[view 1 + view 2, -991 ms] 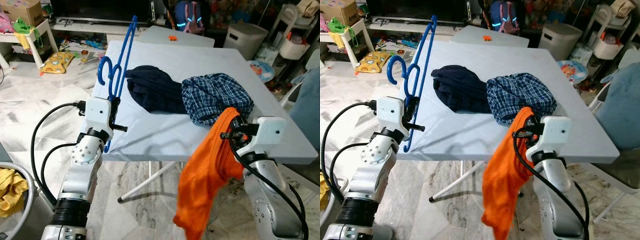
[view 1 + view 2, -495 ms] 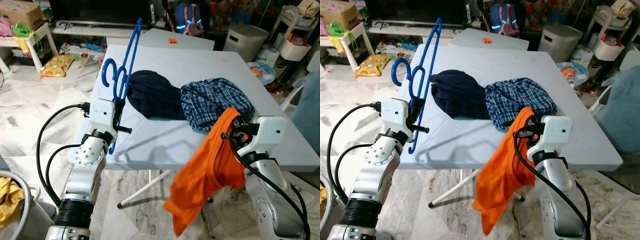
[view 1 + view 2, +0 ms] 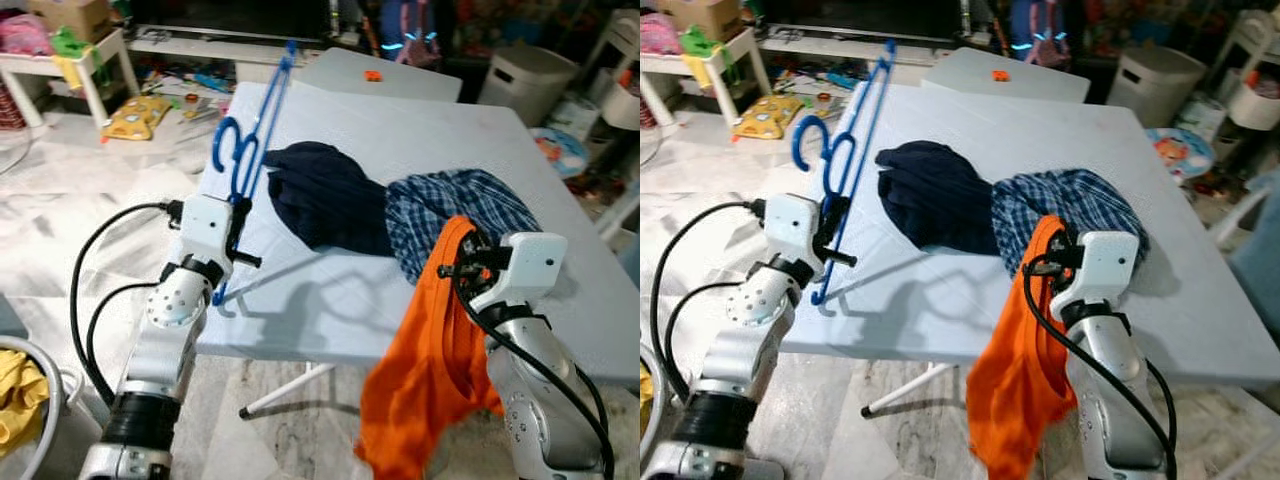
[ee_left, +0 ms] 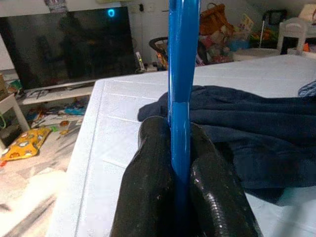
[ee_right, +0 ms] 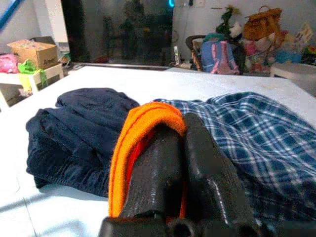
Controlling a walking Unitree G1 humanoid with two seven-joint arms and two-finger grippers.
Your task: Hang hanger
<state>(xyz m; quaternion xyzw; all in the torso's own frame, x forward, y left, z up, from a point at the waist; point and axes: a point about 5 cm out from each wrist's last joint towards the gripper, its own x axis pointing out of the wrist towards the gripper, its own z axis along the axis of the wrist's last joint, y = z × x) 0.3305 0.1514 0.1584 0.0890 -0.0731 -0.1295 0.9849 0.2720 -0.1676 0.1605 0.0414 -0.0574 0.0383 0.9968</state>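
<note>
- The left gripper (image 4: 183, 163) is clamped on the blue hanger (image 3: 250, 150), which stands upright at the left edge of the white table (image 3: 330, 300).
- The right gripper (image 5: 183, 148) pinches an orange garment (image 3: 425, 380) that hangs off the table's front edge.
- The robot should probably hold the hanger steady and feed the garment's opening over one arm; the collar is hard to make out.
- The navy clothes (image 3: 325, 195) and plaid cloth (image 3: 455, 205) lie between the two grippers and could snag.

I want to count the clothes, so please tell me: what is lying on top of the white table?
On the white table lie a dark navy garment and a blue checked garment, touching. Whatever lies beneath them is covered.
</note>
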